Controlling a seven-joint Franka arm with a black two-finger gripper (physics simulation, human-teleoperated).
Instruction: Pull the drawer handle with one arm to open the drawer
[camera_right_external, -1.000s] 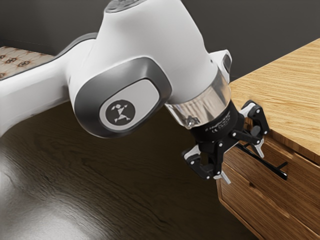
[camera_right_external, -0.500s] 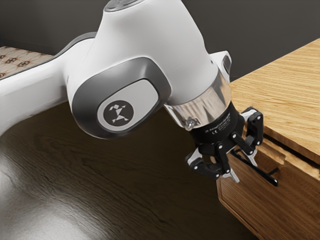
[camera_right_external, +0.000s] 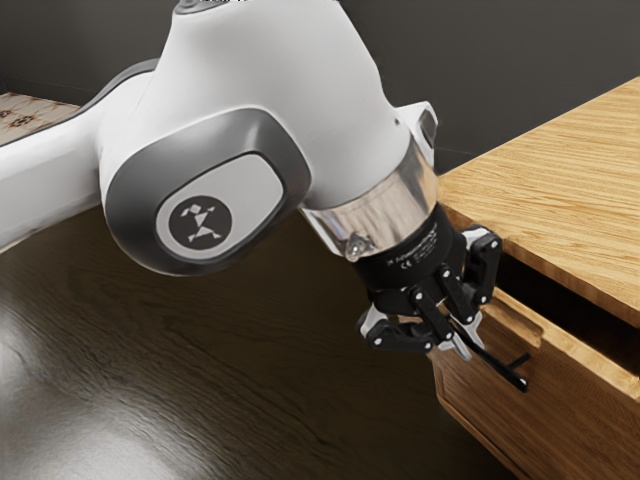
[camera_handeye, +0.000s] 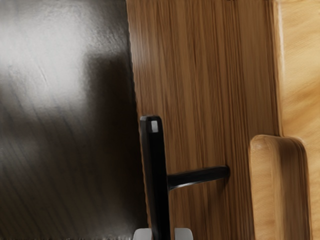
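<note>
Clearly, the pull is under way, and the task now is to run it straight. The jaws are closed narrow on the slim black bar handle, a finger on each side. The bar's free end and one short black post stand clear of the grip. That suggests a hold somewhat off the bar's middle, though I cannot be sure.

I judge the arm should draw squarely outward along the drawer's travel, away from the cabinet face, with no sideways or downward drift. A slanted tug could twist the bar between the fingers or bind the light oak-grained wooden drawer on its runners. Even speed and a firm squeeze should serve, and the release should wait until the opening is generous.

The drawer sits at the exterior view's right and is partly out of the matching wooden cabinet. A dark gap shows beneath the cabinet's top board. The drawer front is warm and streaked with fine grain. The handle is thin, square-edged and matt, held just off the wood. Below lies a dark glossy wooden floor.
</note>
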